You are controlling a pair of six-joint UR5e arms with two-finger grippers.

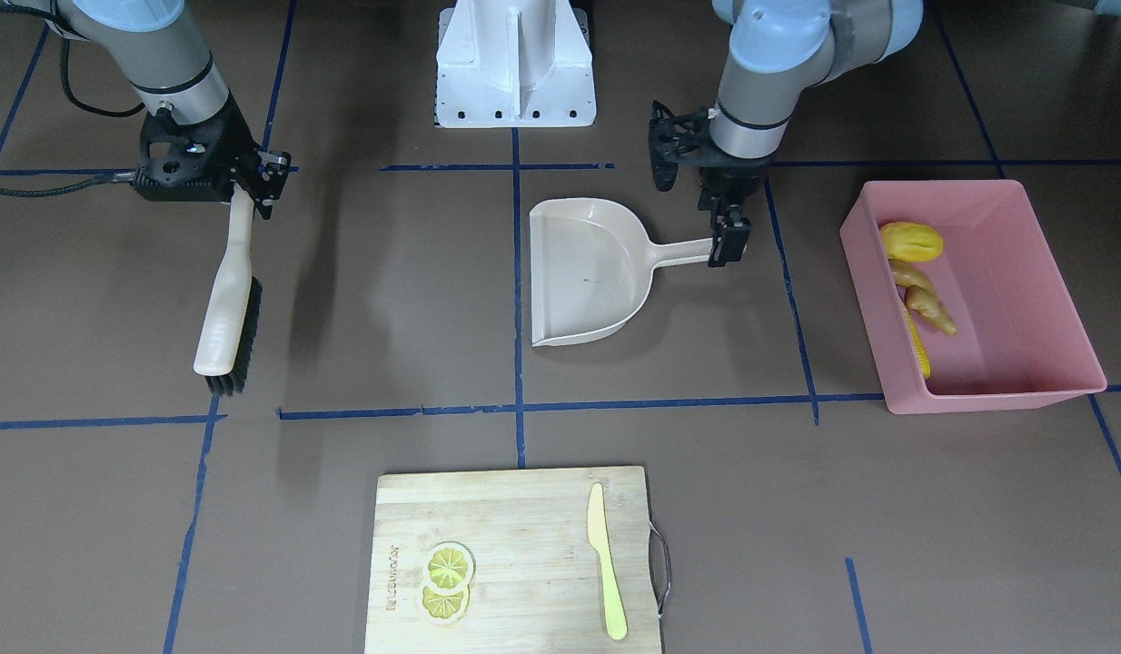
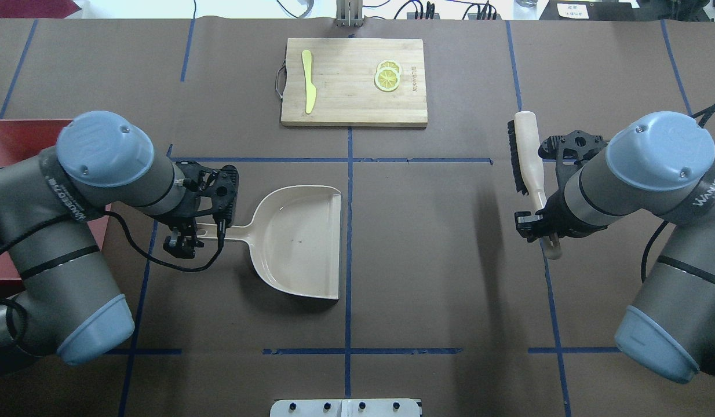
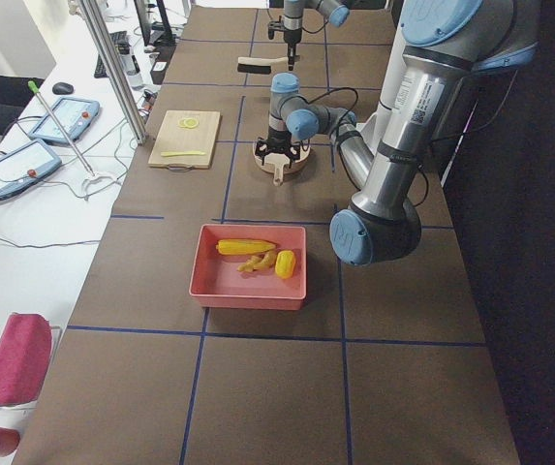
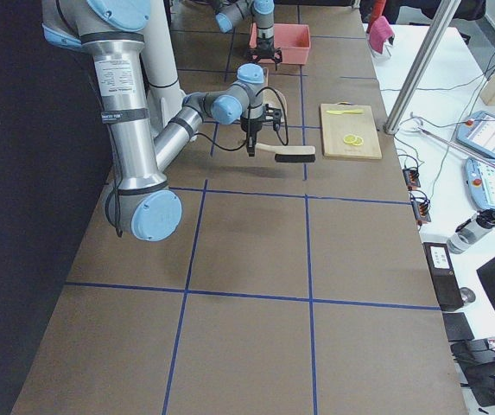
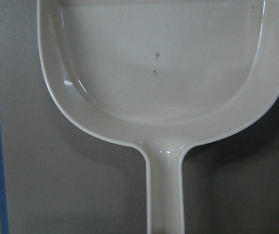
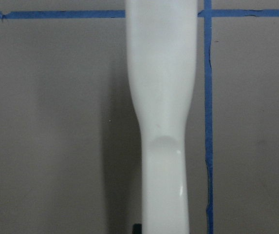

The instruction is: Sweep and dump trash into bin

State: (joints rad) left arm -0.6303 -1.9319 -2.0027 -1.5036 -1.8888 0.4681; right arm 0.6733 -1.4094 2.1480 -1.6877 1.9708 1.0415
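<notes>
Trash (image 3: 248, 248) is all in the pink bin (image 3: 248, 294), so you look done. The corn cob (image 1: 917, 345) lies along the wall nearest the dustpan (image 1: 588, 272), with the ginger root (image 1: 928, 304) and potato lump (image 1: 911, 241) beside it. Further along, your left gripper (image 1: 729, 243) is open above the empty dustpan's handle, with the bin on its outer side. Farthest off, the right gripper (image 1: 252, 195) clamps the brush (image 1: 229, 309).

- The table (image 2: 427, 260) under the left claw (image 1: 729, 245) and the right claw (image 1: 252, 193) has a brown cover, divided by blue tape lines (image 2: 349, 231).
- Beyond both claws, along the table's far edge, stands a white desk (image 4: 454, 156) with two control tablets (image 3: 14, 167).
- A metal post (image 3: 112, 73) rises tilted at that edge.
- A pink cloth (image 3: 11, 373) lies well apart from the left claw.
- Behind the claws there is only a black surface (image 3: 548, 291).
- The light is even, and the shadows near the claws are soft.
</notes>
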